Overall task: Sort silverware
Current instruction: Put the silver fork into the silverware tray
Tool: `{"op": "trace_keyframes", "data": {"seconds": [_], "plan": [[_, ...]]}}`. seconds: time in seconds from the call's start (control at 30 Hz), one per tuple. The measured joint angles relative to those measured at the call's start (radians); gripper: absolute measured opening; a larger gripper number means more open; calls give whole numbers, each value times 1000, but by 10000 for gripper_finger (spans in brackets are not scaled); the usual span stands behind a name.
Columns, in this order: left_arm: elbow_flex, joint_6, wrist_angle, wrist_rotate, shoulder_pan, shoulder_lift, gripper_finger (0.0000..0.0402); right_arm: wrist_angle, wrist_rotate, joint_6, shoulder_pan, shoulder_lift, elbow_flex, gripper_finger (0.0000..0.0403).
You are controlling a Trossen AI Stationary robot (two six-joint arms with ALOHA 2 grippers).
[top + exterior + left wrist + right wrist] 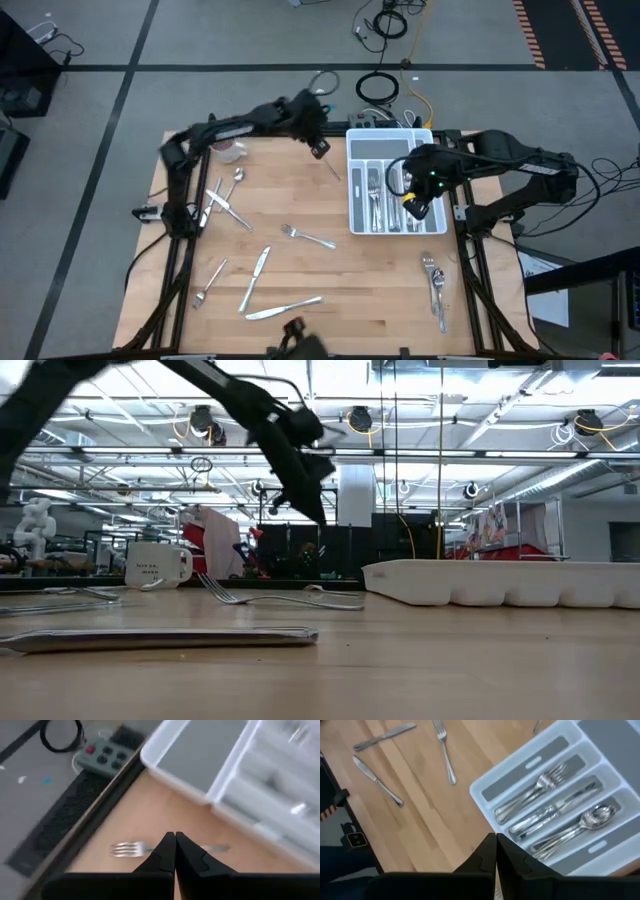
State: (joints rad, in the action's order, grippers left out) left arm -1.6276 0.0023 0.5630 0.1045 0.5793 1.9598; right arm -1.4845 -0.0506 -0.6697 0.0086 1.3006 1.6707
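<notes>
Left fingers closed, empty (right's closed, empty)

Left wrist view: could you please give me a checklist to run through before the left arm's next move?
1. Left tool shut on the fork: not ok, it is shut but empty.
2. Fork gripped near its middle: not ok, it lies on the table.
3. Grip firm enough to carry: not ok, nothing is gripped.
4. Tray close ahead of the left tool: ok.
5. Right tool clear of the tray: not ok, it hangs over it, shut and empty.
</notes>
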Motion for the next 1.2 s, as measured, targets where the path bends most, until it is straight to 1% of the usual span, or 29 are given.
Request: {"op": "trace_keyframes", "data": {"seconds": [0.07,0.13,0.23,0.27,0.3,0.37,0.5,0.53,0.63,0.7,0.77,0.93,1.2], "plan": [[-129,105,129,31,23,96,2,6,-17,0,17,-1,6,0],[-238,136,211,88,51,175,2,8,-32,0,33,0,6,0],[-345,74,226,266,92,265,1,8,-36,0,52,4,6,0],[-366,50,226,300,102,284,1,8,-36,0,57,5,6,0],[-384,33,225,306,108,302,1,9,-37,-1,64,6,6,0],[-398,27,230,287,112,325,1,14,-37,-8,75,6,6,0],[-399,5,262,306,120,358,1,15,-37,-18,91,6,6,0],[-399,9,283,290,120,365,1,15,-37,-17,94,6,6,0],[-399,34,332,130,113,373,1,22,-56,-5,98,6,6,0],[-399,54,345,53,105,373,0,32,-56,4,98,6,6,0],[-399,82,341,46,92,373,0,43,-57,20,98,6,6,0],[-399,83,313,63,73,385,0,61,-57,27,98,6,6,0],[-400,90,399,71,71,441,0,68,-57,37,98,6,6,0]]}}
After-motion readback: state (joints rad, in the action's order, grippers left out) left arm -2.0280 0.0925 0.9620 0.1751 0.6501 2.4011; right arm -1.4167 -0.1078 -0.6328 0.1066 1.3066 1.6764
